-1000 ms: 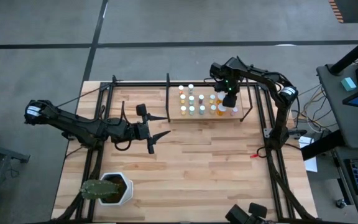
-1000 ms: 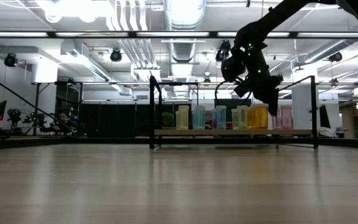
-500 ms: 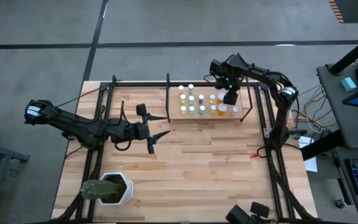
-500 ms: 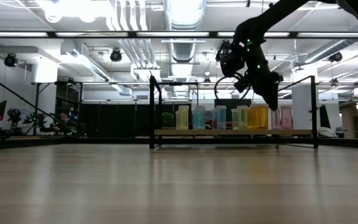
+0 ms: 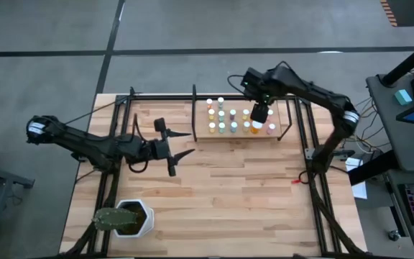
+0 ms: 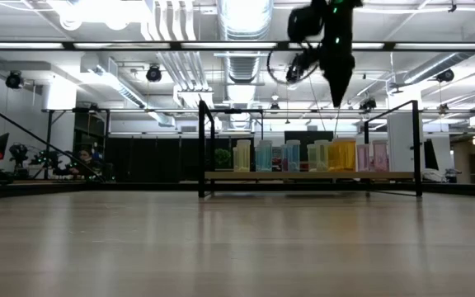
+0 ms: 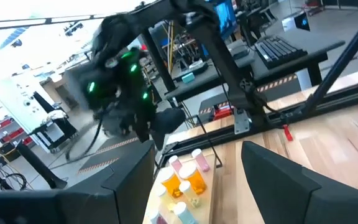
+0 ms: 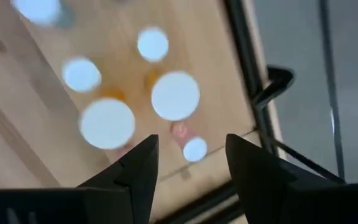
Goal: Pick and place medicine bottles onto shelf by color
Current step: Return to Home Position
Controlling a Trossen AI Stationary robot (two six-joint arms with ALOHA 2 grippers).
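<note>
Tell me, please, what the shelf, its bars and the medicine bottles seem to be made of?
The shelf: light wood, matte, faint grain showing. The bars: thin, black and dull, probably painted metal. The medicine bottles: likely translucent tinted plastic, as light glows through their bodies; glass cannot be excluded. The caps: opaque white, probably plastic.

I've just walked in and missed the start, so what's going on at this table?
Small pale-capped medicine bottles are being sorted by colour onto a light-wood shelf with black metal bars. They stand there in rows: yellowish, teal, orange and pink. The right gripper hovers above the orange and pink end, open and empty. The left gripper, also open, waits over the wooden table to the shelf's left.
</note>
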